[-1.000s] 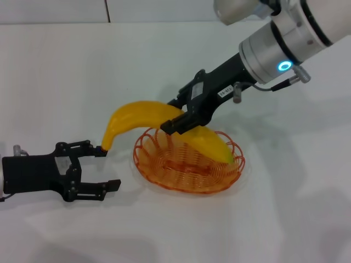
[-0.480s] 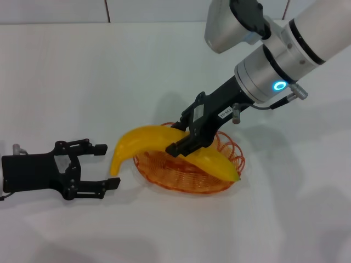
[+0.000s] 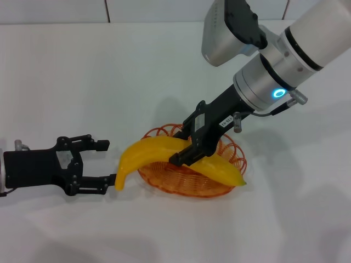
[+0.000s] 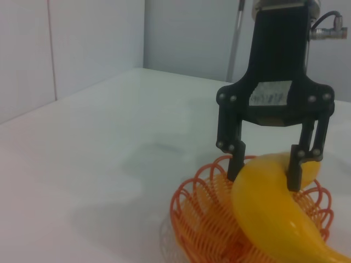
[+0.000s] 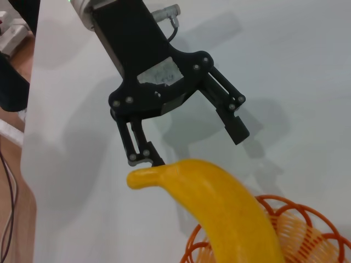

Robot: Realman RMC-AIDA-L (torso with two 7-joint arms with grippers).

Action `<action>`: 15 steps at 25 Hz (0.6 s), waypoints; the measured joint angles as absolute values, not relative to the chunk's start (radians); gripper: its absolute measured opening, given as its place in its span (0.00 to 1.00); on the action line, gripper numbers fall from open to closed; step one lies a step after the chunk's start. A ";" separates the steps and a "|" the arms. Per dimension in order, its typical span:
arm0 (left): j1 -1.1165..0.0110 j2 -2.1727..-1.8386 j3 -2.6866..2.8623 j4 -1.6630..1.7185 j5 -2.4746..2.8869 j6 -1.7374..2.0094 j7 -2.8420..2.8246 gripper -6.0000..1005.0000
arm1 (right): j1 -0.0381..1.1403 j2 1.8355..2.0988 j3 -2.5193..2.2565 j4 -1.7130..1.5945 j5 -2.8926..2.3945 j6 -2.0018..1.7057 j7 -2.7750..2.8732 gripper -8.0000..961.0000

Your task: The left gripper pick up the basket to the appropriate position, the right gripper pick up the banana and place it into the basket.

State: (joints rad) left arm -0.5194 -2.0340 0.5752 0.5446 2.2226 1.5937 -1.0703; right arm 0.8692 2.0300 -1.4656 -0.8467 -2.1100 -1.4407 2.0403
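Observation:
The orange wire basket [image 3: 181,189] stands on the white table in front of me. Across it lies the long yellow banana [image 3: 156,153], low over the rim, both ends sticking out past the basket. My right gripper [image 3: 186,154] is shut on the banana's middle, reaching down from the upper right. My left gripper [image 3: 108,161] rests open on the table left of the basket, holding nothing; the banana's left tip almost touches its nearer finger. The left wrist view shows the right gripper [image 4: 263,175] clamping the banana [image 4: 274,213] over the basket [image 4: 189,211]. The right wrist view shows the open left gripper [image 5: 196,145] beyond the banana [image 5: 219,203].
The white table [image 3: 82,71] stretches on all sides of the basket, with a white wall along its far edge. The right arm's silver forearm [image 3: 274,71] hangs over the table's right half. Cables and a floor edge [image 5: 8,181] show beyond the table edge in the right wrist view.
The right gripper has come down and toward me with the banana, which now sits lower over the basket. Its left tip has dropped near the left gripper's finger. The left gripper shifted slightly right.

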 joint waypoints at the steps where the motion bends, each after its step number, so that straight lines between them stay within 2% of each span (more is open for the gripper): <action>1: -0.519 -2.034 0.575 0.545 2.223 1.594 -1.070 0.87 | 0.869 2.030 -1.466 -0.847 -2.110 -1.441 2.040 0.64; 12: -0.518 -2.034 0.575 0.545 2.223 1.594 -1.071 0.87 | 0.876 2.025 -1.454 -0.859 -2.110 -1.484 2.046 0.68; 15: -0.517 -2.034 0.575 0.545 2.223 1.594 -1.071 0.87 | 0.882 2.011 -1.452 -0.887 -2.113 -1.549 2.047 0.70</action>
State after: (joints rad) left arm -0.5173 -2.0340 0.5752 0.5446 2.2227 1.5937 -1.0706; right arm 0.8819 2.0114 -1.4524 -0.8874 -2.1131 -1.5492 2.0472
